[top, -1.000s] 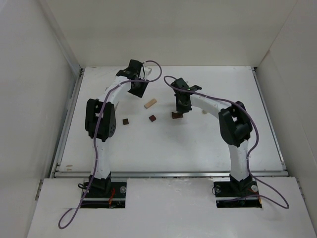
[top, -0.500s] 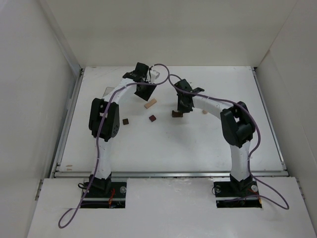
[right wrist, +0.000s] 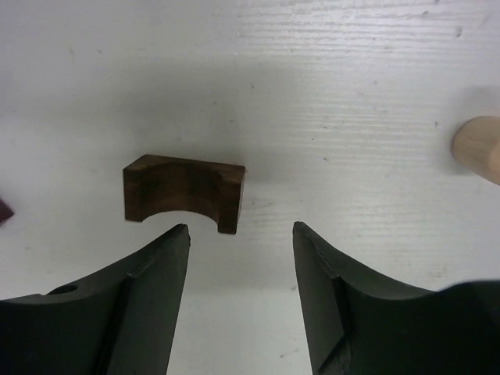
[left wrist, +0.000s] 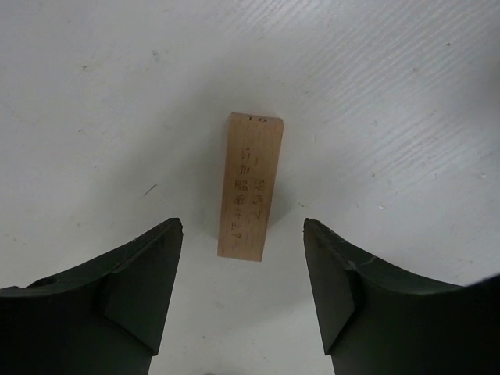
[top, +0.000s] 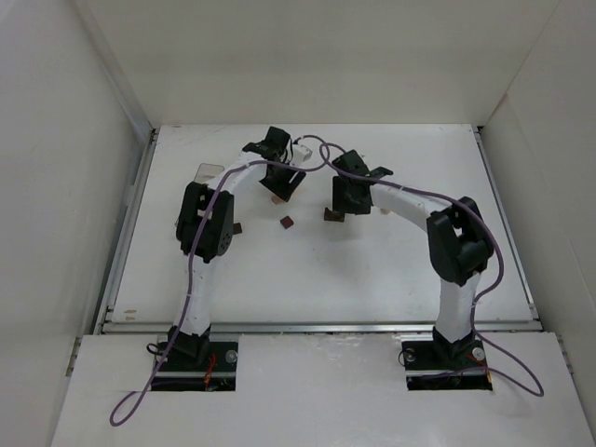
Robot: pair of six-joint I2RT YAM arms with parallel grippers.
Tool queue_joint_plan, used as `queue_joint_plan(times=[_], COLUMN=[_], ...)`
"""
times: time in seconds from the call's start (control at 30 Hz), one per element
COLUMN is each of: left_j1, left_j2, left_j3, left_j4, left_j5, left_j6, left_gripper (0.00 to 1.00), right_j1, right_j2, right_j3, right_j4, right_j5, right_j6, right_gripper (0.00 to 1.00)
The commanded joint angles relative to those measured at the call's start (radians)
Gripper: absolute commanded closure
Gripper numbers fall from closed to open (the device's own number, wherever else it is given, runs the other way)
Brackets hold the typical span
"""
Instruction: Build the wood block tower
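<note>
**Left hand** point(left wrist: 242, 228): fingers apart, nothing clamped. In the left wrist view the flat tan rectangular wooden slab point(left wrist: 250, 186) lies flat on the white tabletop point(left wrist: 94, 94). It runs lengthwise from the centre of the frame down toward the gap between the two dark fingers point(left wrist: 148, 273). Its near end sits between the fingertips with bare tabletop on either side, and no contact is seen. Faint marks run along the slab's top face but cannot be read.

**Right hand** point(right wrist: 241, 229): fingers apart, nothing clamped. In the right wrist view a dark brown wooden block with an arched cut-out point(right wrist: 183, 190) lies on the tabletop left of centre, its arch facing the hand. It sits just above the fingertip on the left of the frame, offset from the gap rather than inside it. Whether that fingertip touches the block cannot be told. A pale beige wooden cylinder point(right wrist: 478, 147) is cut off by the right edge, well apart from the arched block.

**Overhead view:** both arms reach to the upper middle of the tabletop, and the two hands are near each other. A small dark brown wooden cube point(top: 287, 223) lies alone below and between them. A second dark cube point(top: 238, 228) shows just beside the left arm's elbow, partly hidden. Every piece in view lies singly on the tabletop.
</note>
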Motion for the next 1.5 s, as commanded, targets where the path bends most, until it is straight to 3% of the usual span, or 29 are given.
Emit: queue_joint_plan(times=[0.0, 0.2, 0.33, 0.37, 0.4, 0.57, 0.8, 1.13, 1.47], left_j1=[-0.005, -0.005, -0.005, -0.005, -0.005, -0.005, -0.084, -0.266, -0.333], left_j2=[0.046, 0.075, 0.075, 0.075, 0.075, 0.034, -0.047, 0.003, 0.031], left_j3=[0.035, 0.012, 0.012, 0.012, 0.012, 0.067, 0.214, 0.248, 0.259], left_j4=[-0.025, -0.007, 0.002, 0.002, 0.002, -0.018, -0.140, -0.214, -0.205], left_j5=[0.032, -0.014, -0.014, -0.014, -0.014, 0.007, 0.158, 0.121, 0.075], left_j6=[0.010, 0.000, 0.000, 0.000, 0.000, 0.025, 0.245, 0.408, 0.523], left_gripper=[0.40, 0.50, 0.79, 0.94, 1.00, 1.00, 1.00, 1.00, 1.00], right_j1=[-0.018, -0.050, -0.070, -0.070, -0.081, -0.102, -0.194, -0.397, -0.406], right_j2=[-0.111, -0.231, -0.260, -0.260, -0.260, -0.309, -0.418, -0.668, -0.710], right_j3=[-0.013, -0.060, -0.083, -0.083, -0.083, -0.083, -0.102, -0.189, -0.260], right_j4=[0.032, 0.041, 0.053, 0.053, 0.053, 0.053, 0.064, 0.064, 0.087], right_j5=[-0.006, -0.006, -0.052, -0.052, -0.052, -0.062, -0.114, -0.161, -0.201], right_j6=[-0.018, -0.053, -0.104, -0.118, -0.118, -0.136, -0.222, -0.262, -0.262], right_gripper=[0.39, 0.38, 0.38, 0.38, 0.38, 0.38, 0.38, 0.35, 0.34])
